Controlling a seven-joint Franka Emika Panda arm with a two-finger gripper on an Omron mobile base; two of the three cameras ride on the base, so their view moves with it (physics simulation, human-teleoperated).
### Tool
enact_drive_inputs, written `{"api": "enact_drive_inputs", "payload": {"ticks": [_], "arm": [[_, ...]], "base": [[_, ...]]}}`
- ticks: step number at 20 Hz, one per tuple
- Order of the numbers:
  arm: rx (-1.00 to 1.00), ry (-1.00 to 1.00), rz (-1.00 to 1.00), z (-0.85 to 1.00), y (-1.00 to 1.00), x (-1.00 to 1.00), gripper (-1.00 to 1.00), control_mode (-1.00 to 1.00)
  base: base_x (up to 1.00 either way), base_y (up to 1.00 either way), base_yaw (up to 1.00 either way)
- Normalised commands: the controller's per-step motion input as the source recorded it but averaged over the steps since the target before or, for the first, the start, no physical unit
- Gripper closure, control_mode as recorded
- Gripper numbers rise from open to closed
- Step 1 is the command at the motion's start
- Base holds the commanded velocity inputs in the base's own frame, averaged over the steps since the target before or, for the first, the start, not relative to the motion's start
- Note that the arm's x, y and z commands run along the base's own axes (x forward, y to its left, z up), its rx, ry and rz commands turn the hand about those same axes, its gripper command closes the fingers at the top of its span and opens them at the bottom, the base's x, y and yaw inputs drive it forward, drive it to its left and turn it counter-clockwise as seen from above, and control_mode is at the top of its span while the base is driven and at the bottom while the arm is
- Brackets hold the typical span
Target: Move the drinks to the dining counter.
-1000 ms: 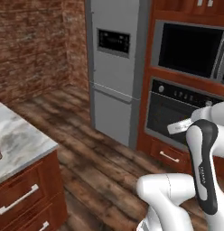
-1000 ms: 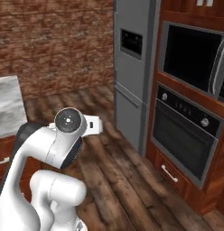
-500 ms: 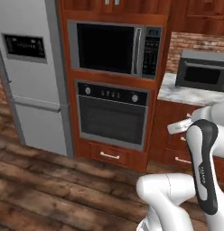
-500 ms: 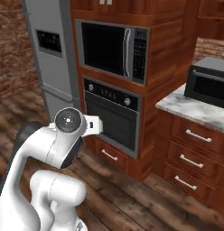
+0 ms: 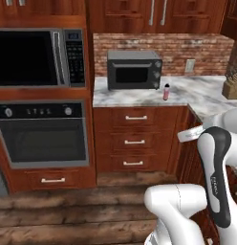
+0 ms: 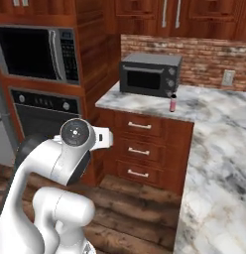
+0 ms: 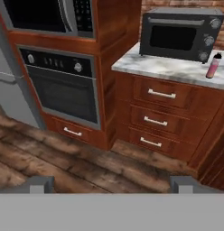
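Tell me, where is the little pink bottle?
The pink bottle stands on the marble counter backed by brick, just right of the black toaster oven, above the drawers.

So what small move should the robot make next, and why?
Probably drive the base closer to the brick-backed marble counter: the small pink bottle with black cap stands there beside the black toaster oven, apart from the open gripper.

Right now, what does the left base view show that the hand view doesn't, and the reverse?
Left base view alone: a knife block at the counter's right end, a wall outlet, upper cabinet doors. Hand view alone: the fridge's grey side and the open gripper. Both: one pink bottle upright on the brick-backed counter beside the toaster oven, plus drawers and wall oven.
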Motion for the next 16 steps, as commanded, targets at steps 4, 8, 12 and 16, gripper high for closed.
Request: {"api": "enact_drive_inputs", "payload": {"ticks": [4,8,12,16], "arm": [[0.0,0.0,0.0,0.0,0.0,0.0,-1.0,1.0],[0.0,0.0,0.0,0.0,0.0,0.0,-1.0,1.0],[0.0,0.0,0.0,0.0,0.0,0.0,-1.0,1.0],[0.0,0.0,0.0,0.0,0.0,0.0,-1.0,1.0]], "base": [[0.01,-0.17,-0.48],[0.28,0.0,-0.27],[0.64,0.08,-0.11],[0.71,0.09,-0.08]]}}
